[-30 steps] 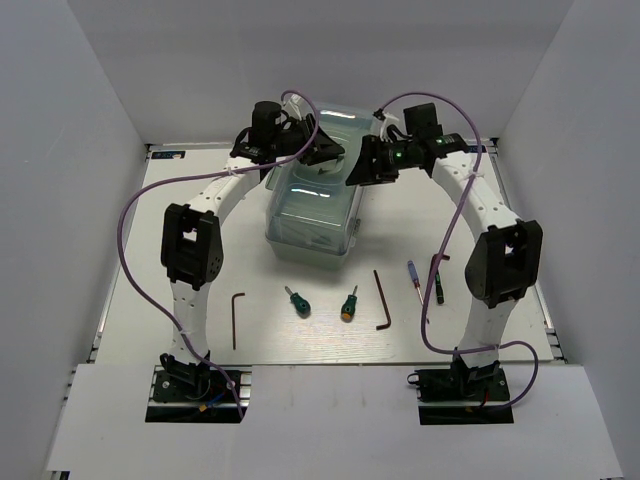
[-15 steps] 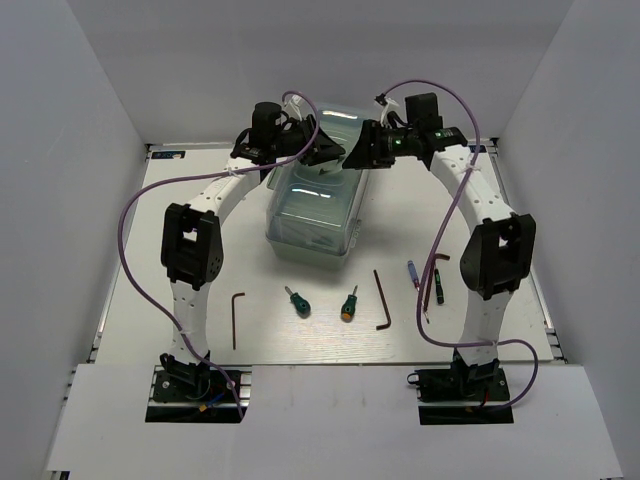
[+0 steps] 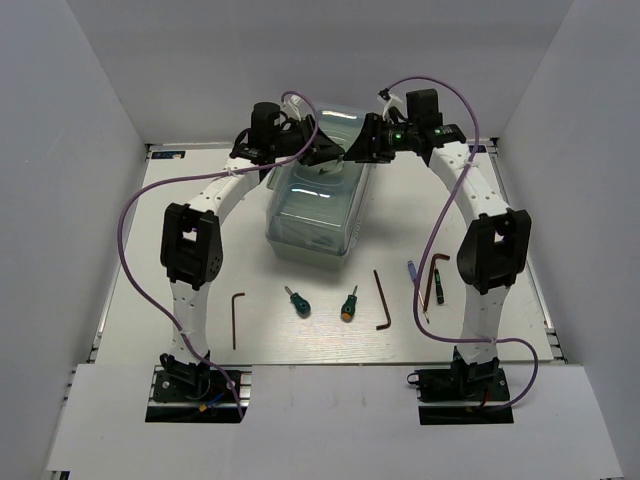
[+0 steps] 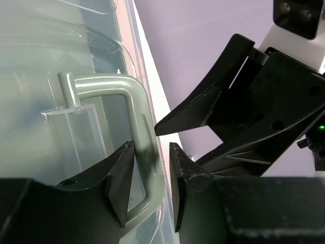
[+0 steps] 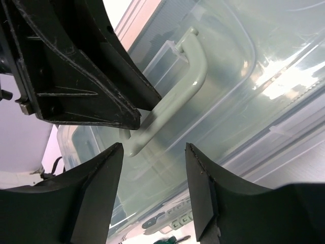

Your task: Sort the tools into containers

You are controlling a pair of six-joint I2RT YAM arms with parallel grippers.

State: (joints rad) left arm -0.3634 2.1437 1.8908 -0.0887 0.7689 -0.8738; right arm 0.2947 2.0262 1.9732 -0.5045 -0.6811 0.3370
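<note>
The toolbox [image 3: 310,215], pale green with a clear lid [image 3: 335,125], stands mid-table. My left gripper [image 3: 335,155] is shut on its pale green lid handle [image 4: 139,117], one jaw on each side of the bar [image 4: 151,183]. My right gripper [image 3: 356,152] is open and empty, its jaws spread over the clear lid [image 5: 155,183] just beside the handle [image 5: 190,66] and facing the left fingers [image 5: 76,66]. On the table lie a hex key [image 3: 237,318], two stubby green screwdrivers [image 3: 297,301] [image 3: 349,304], another hex key [image 3: 382,300], a blue-handled screwdriver [image 3: 412,273] and a dark green one [image 3: 438,290].
White walls enclose the table on the left, back and right. The toolbox's lower trays show through the lid in the right wrist view [image 5: 172,223]. Purple cables [image 3: 140,230] loop beside both arms.
My right gripper has moved toward the back wall over the lid, close to the left gripper and the handle. The left arm has stayed put on the handle.
</note>
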